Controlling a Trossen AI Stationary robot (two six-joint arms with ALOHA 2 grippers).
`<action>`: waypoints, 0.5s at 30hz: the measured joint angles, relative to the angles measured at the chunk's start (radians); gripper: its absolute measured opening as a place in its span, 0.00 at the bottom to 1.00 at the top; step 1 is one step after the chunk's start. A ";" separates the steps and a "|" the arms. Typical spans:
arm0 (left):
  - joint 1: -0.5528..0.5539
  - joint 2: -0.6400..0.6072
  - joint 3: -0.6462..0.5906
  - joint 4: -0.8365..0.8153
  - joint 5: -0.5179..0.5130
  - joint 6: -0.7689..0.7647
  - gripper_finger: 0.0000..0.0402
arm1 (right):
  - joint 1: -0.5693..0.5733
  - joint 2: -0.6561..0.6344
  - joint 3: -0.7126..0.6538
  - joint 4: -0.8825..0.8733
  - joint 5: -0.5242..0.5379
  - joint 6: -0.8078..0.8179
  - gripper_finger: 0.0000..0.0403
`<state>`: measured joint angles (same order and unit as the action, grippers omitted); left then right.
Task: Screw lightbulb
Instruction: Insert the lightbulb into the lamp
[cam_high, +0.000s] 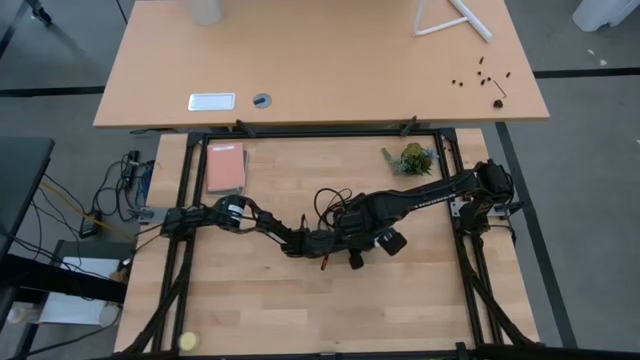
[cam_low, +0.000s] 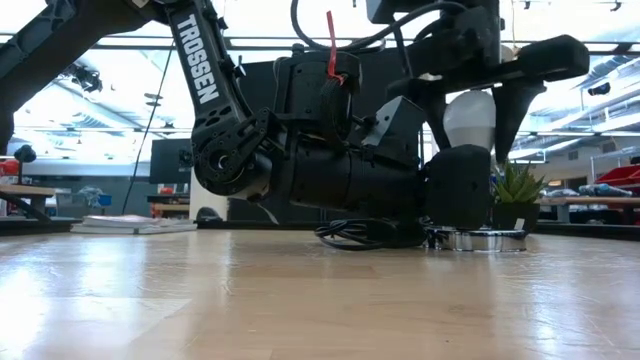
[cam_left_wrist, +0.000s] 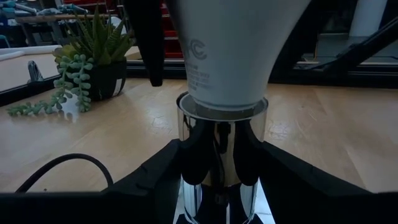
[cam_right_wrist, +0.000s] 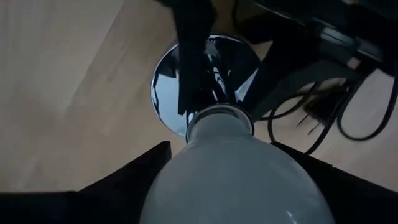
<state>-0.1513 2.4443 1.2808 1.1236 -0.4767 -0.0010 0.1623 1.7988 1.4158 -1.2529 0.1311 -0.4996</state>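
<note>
The white lightbulb (cam_low: 470, 118) stands upright, its base in the chrome neck (cam_left_wrist: 221, 143) of the round silvery socket (cam_low: 487, 240), which rests on the table by its disc (cam_right_wrist: 168, 87). My right gripper (cam_right_wrist: 239, 186) comes down over the bulb near the table's middle (cam_high: 352, 245) and is shut on it. My left gripper (cam_left_wrist: 221, 180) reaches in level from the left (cam_high: 318, 243), shut on the socket neck. In the high view the arms hide both bulb and socket. My left gripper pinches the socket's chrome neck (cam_left_wrist: 199, 162) between its two fingers (cam_left_wrist: 161, 174), just below the bulb. The fingers come in level from the table's left. The socket stands upright with its disc on the table. My right gripper pinches the bulb's wide white part (cam_right_wrist: 186, 180) between its two fingers (cam_low: 512, 105), one on each side. The fingers come from above and point down. The bulb stands upright, its narrow end in the socket neck.
The socket's black cord (cam_high: 330, 200) loops on the table behind the grippers. A small potted succulent (cam_high: 412, 158) stands far right, a pink book (cam_high: 225, 167) far left, a yellow ball (cam_high: 188, 342) at the near left corner. A second table (cam_high: 320, 60) lies beyond.
</note>
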 joint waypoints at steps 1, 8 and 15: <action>0.000 0.000 0.000 0.000 0.000 0.000 0.50 | -0.001 0.000 0.000 -0.004 0.001 -0.029 0.68; 0.000 0.000 0.000 0.000 0.000 0.001 0.50 | -0.001 -0.001 0.000 0.006 0.002 -0.145 0.63; -0.001 0.000 0.000 0.001 0.000 0.016 0.50 | -0.005 -0.001 0.000 0.031 -0.011 -0.041 0.64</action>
<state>-0.1524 2.4443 1.2805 1.1244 -0.4763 0.0151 0.1570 1.7974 1.4158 -1.2214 0.1201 -0.5404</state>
